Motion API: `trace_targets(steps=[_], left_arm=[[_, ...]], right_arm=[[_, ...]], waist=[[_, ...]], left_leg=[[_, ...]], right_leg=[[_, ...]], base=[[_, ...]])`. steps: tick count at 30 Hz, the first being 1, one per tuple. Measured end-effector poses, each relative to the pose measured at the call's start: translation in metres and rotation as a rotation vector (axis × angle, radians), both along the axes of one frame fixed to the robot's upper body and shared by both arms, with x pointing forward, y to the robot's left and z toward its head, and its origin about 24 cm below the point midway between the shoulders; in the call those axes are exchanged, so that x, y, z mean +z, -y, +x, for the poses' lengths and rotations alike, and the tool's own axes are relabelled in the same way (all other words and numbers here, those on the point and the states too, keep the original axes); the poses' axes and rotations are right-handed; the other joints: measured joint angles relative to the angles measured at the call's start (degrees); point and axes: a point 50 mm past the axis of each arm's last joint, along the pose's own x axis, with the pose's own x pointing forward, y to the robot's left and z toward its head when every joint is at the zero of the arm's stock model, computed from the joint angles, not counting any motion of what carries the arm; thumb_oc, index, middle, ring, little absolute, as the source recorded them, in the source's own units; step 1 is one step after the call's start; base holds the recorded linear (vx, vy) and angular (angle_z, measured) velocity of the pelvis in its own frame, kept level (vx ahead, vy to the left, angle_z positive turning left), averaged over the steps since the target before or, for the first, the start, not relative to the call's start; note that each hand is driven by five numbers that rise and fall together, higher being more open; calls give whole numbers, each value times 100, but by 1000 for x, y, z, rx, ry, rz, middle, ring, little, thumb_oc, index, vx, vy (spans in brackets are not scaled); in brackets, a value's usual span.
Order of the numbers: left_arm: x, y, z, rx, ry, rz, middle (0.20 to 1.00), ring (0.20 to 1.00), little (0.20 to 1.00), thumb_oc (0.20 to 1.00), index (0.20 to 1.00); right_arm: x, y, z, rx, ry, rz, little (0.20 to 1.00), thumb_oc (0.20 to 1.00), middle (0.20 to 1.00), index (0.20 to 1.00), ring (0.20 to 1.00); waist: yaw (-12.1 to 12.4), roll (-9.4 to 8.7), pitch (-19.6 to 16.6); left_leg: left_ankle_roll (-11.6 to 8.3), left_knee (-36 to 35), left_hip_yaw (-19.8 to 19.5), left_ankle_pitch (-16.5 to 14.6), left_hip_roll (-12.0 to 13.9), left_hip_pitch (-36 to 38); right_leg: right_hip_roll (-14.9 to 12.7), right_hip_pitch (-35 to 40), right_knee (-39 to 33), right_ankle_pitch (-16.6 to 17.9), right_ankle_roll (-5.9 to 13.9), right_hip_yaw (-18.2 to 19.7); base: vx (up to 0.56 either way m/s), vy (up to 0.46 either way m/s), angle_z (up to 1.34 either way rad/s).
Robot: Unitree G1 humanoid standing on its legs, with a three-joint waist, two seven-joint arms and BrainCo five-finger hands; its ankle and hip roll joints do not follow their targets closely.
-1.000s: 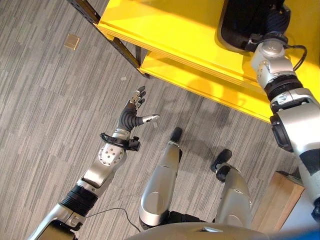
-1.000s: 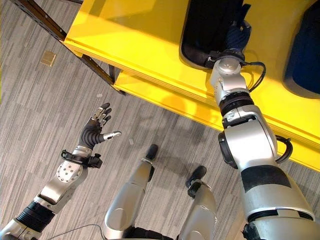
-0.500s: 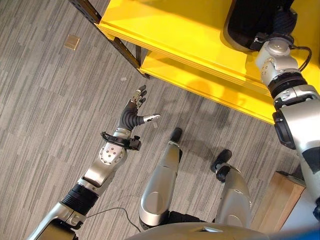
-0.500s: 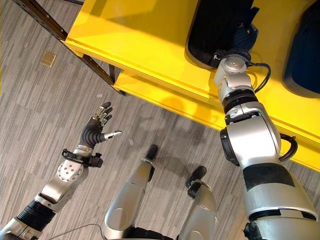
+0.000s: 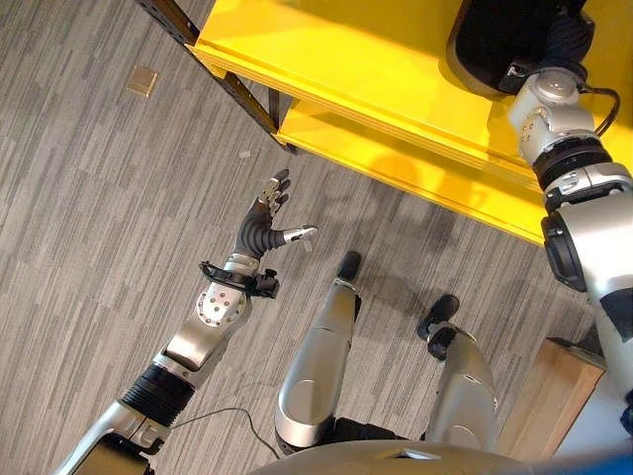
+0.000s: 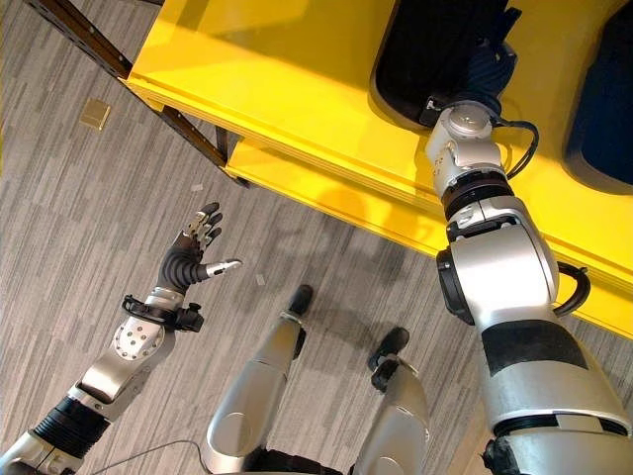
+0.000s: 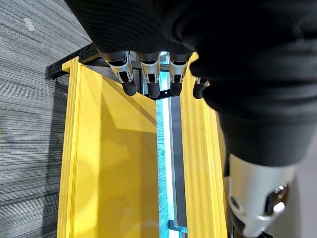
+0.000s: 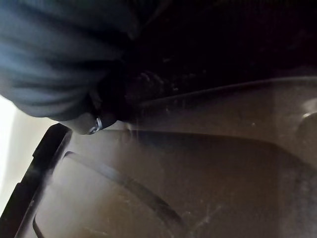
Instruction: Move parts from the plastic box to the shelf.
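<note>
Sitting on the top board of the yellow shelf [image 6: 287, 69] is a black part [image 6: 435, 54], dark and glossy with a rounded edge, and the right robot hand [image 6: 487, 61] is reaching onto it with its dark ribbed cover lying over the part's surface; the fingers are lost against the black, so can't really tell if they're clenched, spread, or grasping anything. Right wrist view is just dark curved plastic [image 8: 198, 163] up close with the hand's cover bulging beside it, so no help there either. Further along the same shelf board, near the right edge of the right eye view, there's a dark blue object [image 6: 603, 99], set apart from the black part. A lower yellow board [image 5: 396, 163] sits under the top one, and a dark metal frame leg [image 5: 232, 89] runs down at the shelf's corner. Well away from all that, the left robot hand [image 5: 265, 223] is out over the grey striped floor [image 5: 89, 198], fingers straight and spread, thumb sticking out sideways, nothing in it. A small tan square [image 5: 142, 81] lies on the floor off by the shelf leg
</note>
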Motion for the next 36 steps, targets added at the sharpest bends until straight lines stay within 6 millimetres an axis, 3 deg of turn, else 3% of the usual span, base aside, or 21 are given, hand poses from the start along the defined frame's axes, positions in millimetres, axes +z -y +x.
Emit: trace_targets(steps=[36], left_arm=[[-1, 1, 0, 24, -1, -7, 1000, 1000, 1000, 1000, 1000]], right_arm=[[-3, 12, -3, -84, -9, 101, 200, 200, 200, 200, 200]], waist=[[-21, 2, 0]], left_leg=[[28, 57, 21, 10, -71, -10]], right_leg=[[-70, 4, 29, 2, 8, 17]], base=[[0, 0, 0]])
